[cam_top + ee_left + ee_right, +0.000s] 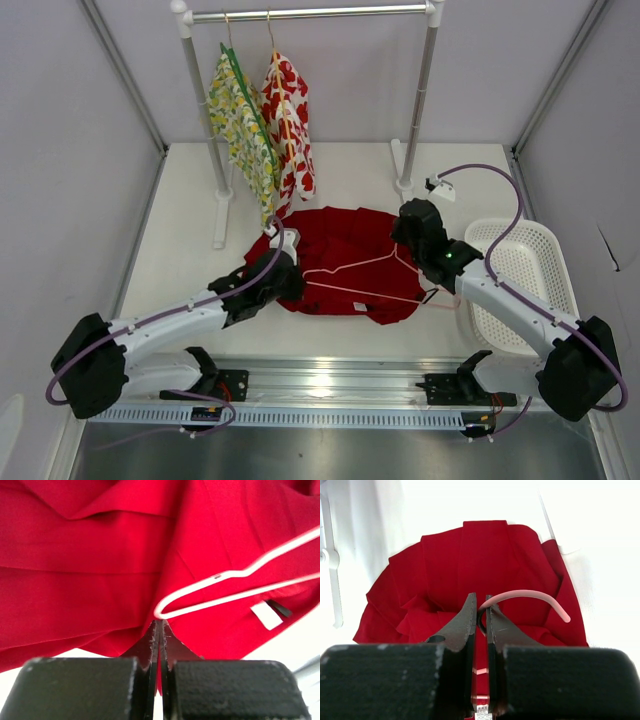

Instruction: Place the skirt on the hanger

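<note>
The deep-red skirt (345, 240) lies crumpled on the white table, mid-front. The pale pink wire hanger (345, 267) lies across its near part. My left gripper (288, 276) is at the skirt's left edge. In the left wrist view it (160, 624) is shut, pinching a fold of the skirt (90, 555), with the hanger's left corner (165, 611) just past the tips. My right gripper (415, 238) is at the skirt's right side. In the right wrist view it (480, 601) is shut on the base of the hanger's hook (530, 593), above the skirt (485, 555).
A clothes rack (310, 14) stands at the back with a yellow-green floral garment (240, 125) and a white garment with red flowers (290, 125). Its feet (222, 215) rest near the skirt. A white basket (525, 280) sits at the right, side walls close by.
</note>
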Robot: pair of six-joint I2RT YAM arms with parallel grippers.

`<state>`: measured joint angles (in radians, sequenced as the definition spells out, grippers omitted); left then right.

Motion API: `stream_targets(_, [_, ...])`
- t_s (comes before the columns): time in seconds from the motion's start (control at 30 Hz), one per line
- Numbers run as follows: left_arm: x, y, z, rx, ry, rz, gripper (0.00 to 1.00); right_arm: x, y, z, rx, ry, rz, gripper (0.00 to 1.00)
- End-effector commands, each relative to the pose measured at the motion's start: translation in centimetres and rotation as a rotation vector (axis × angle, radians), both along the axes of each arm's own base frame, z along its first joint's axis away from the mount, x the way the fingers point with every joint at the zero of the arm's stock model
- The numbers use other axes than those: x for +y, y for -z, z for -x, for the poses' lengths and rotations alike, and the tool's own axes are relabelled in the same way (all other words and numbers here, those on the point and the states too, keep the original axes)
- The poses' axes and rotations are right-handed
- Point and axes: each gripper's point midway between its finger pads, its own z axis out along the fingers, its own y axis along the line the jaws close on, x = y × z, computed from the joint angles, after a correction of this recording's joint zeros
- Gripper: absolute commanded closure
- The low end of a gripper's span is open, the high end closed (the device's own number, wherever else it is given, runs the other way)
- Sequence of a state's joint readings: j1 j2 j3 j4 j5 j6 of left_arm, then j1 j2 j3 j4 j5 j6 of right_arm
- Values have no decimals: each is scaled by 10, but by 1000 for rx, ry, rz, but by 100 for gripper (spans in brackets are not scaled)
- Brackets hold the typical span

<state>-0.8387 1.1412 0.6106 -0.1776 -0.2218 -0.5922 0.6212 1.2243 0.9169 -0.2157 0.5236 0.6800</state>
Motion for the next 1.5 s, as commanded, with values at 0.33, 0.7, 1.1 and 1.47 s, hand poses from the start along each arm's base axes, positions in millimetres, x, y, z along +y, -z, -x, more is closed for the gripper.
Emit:
stream_targets(0.33, [-36,-26,44,-82,251,-143,62,-3,-16,-5,-25,23,-2,100])
stream_targets(0.7, [-36,-9,48,-57,267,-360,57,-1,-10,-6,-9,19,3,100])
stream_targets(1.1, [-43,-1,53,-28,303,-369,55,0,-10,-7,-10,16,1,100])
stream_targets(1.47, [-50,-6,61,-19,337,-355,57,-1,-9,-6,-8,18,-3,100])
